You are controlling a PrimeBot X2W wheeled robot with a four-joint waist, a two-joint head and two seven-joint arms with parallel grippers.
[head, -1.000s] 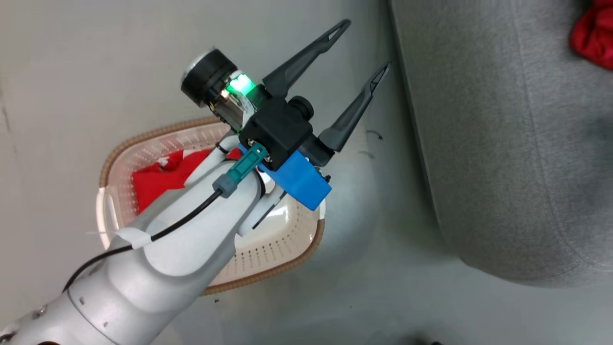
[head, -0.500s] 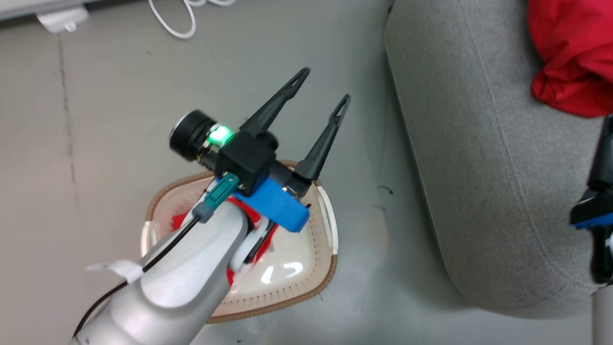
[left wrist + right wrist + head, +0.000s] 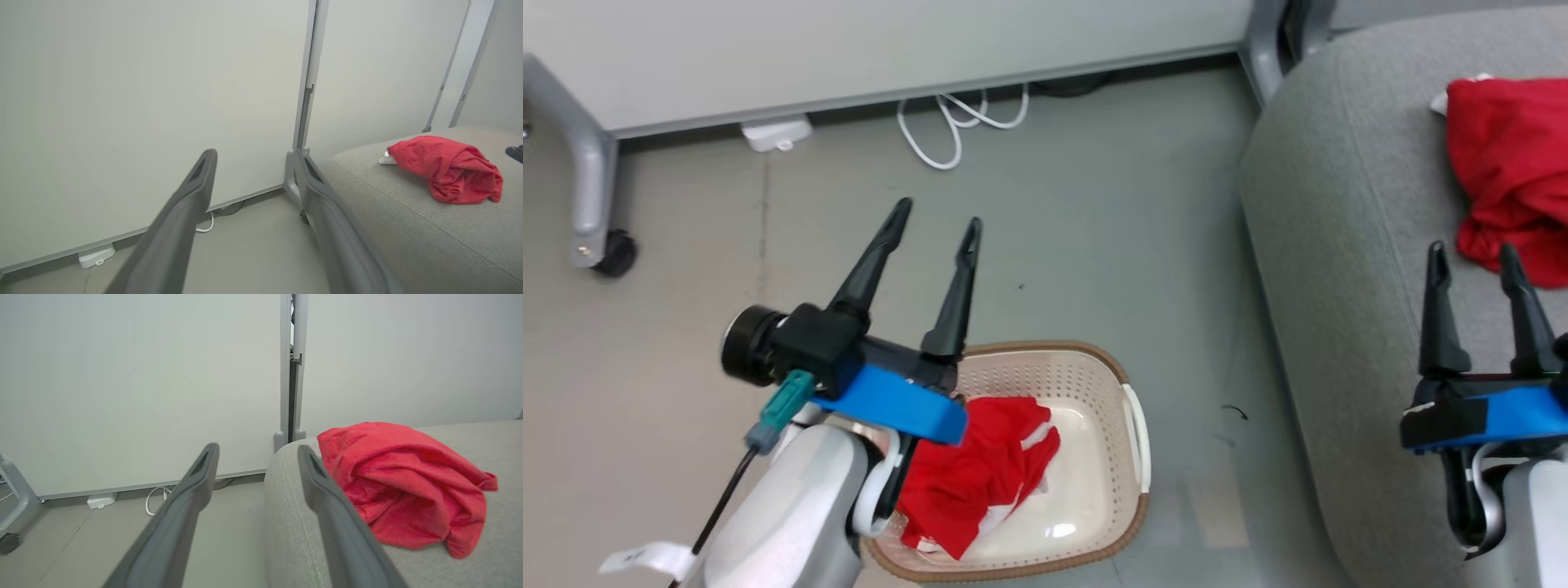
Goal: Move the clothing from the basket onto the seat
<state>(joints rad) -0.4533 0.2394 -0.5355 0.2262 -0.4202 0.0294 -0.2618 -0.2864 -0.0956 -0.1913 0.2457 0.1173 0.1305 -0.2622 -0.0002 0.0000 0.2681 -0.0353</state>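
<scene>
Having shifted off the clothing [image 3: 980, 469] in the basket [image 3: 1045, 351], the left hand [image 3: 938, 214] stands spread, like the right hand [image 3: 1472, 249].

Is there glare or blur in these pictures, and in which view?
Head view: sharp, with one small white glare spot on the floor of the cream-white perforated plastic basket. Left wrist view: left gripper blurs toward the bottom edge; crumpled red fabric garment is sharp. Right wrist view: right gripper blurs likewise.
</scene>
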